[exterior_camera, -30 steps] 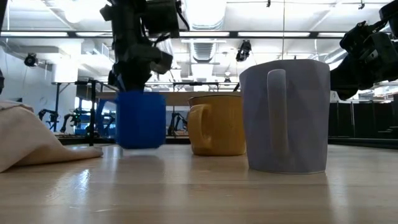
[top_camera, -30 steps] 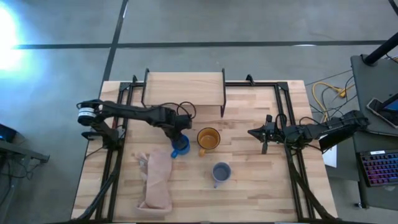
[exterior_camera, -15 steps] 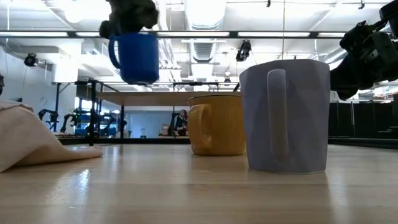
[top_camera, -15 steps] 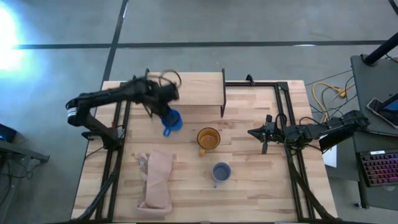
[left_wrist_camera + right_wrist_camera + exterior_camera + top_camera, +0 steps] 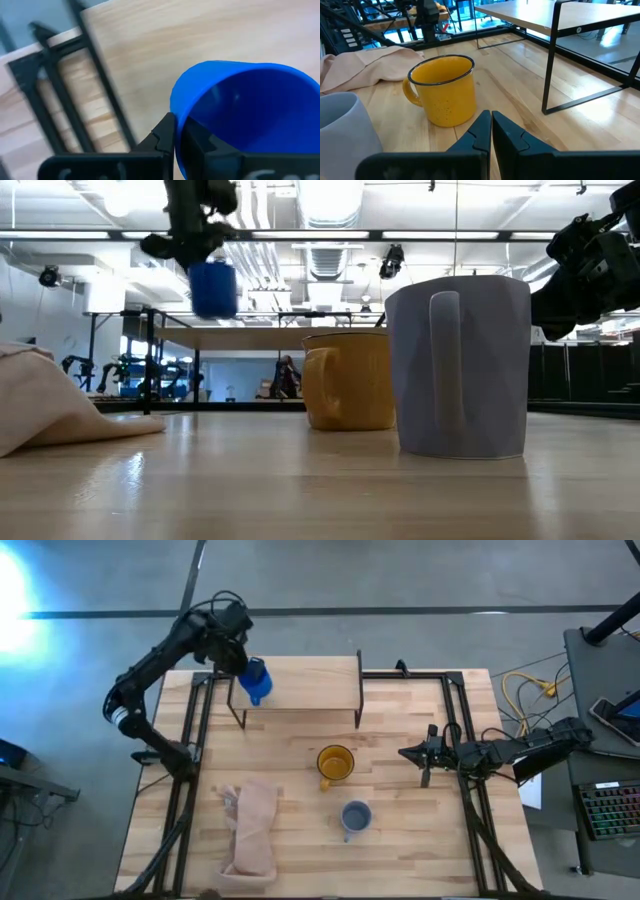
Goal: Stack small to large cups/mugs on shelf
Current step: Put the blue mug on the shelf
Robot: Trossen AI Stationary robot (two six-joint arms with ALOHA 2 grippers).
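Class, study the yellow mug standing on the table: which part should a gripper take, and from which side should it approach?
Probably the rim of the yellow mug, taken from straight above. It stands upright with its mouth open upward, and its handle points toward the tan bag, so one finger can slip inside the wall on the handle-free side.

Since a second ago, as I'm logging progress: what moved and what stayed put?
The left gripper, shut on the blue mug, lifted it off the table and carried it up over the shelf at its left end. The yellow mug, grey mug, cloth bag and right gripper stayed put.
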